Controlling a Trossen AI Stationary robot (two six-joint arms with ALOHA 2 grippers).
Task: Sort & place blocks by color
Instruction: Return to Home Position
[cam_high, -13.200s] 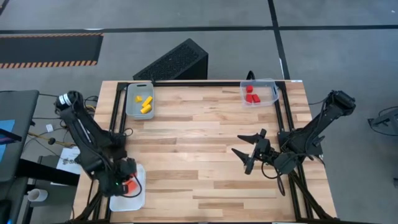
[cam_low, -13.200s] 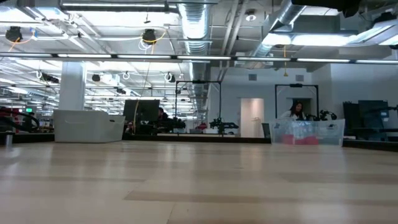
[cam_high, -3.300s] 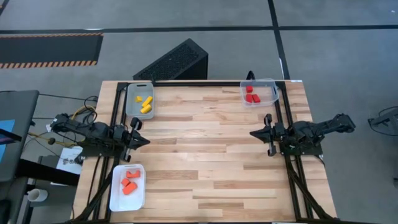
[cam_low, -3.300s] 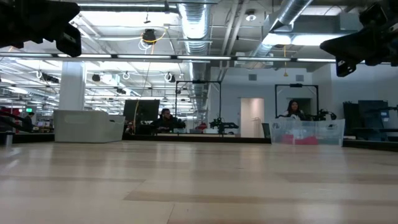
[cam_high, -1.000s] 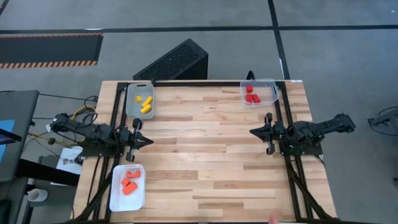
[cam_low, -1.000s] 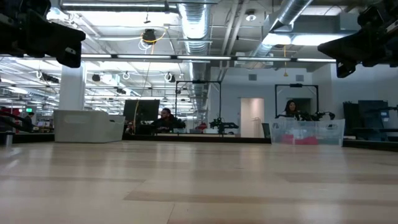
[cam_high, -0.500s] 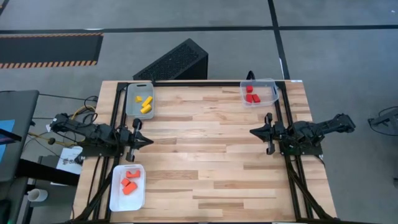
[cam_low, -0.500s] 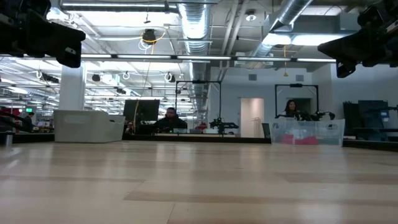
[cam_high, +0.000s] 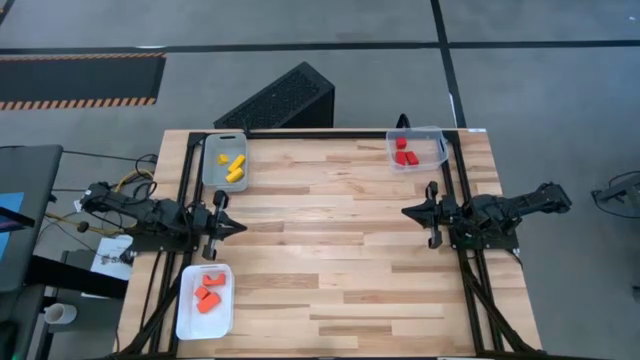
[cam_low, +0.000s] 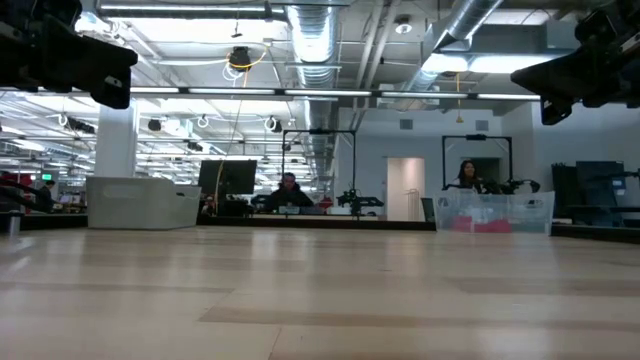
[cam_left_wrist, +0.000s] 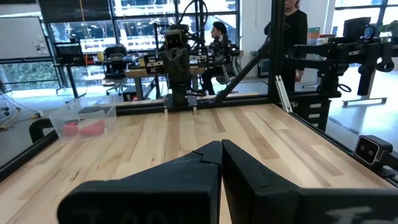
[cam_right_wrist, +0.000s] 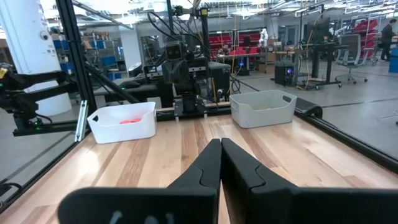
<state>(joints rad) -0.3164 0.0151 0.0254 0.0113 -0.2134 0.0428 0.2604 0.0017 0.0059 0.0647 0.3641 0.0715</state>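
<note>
"Blocks (cam_high: 236, 176): where are they lying right now?"

"All are sitting in trays on the wood-strip tabletop (cam_high: 330, 250). The yellow blocks (cam_high: 237, 163) are lying in the gray tray (cam_high: 210, 183) at the far left corner. The red blocks (cam_high: 404, 152) are resting in the clear tray (cam_high: 441, 152) at the far right corner. The orange blocks (cam_high: 205, 295) are sitting in the white tray (cam_high: 186, 322) by the left edge, toward the near left corner."

"And what are the arms doing?"

"The left gripper (cam_high: 237, 227) is hanging just inside the left edge, about midway along it and pointing inward. Its fingers (cam_left_wrist: 205, 163) are pressing together and carrying nothing. The right gripper (cam_high: 406, 212) is facing it from near the right edge, its fingers (cam_right_wrist: 206, 163) likewise meeting on nothing. Both are riding well above the wood."

"What is the room offering?"

"Pale and darker wood strips are running side to side across the tabletop. Beyond the far edge, a black perforated case (cam_high: 280, 100) is lying on the gray floor, and a hazard-striped mat (cam_high: 80, 80) is lying off to its left. Seen from table height, a workshop is stretching back under ducts and strip lights. One person (cam_low: 288, 188) is sitting at a desk, and another (cam_low: 467, 176) is standing behind the clear tray."
</note>
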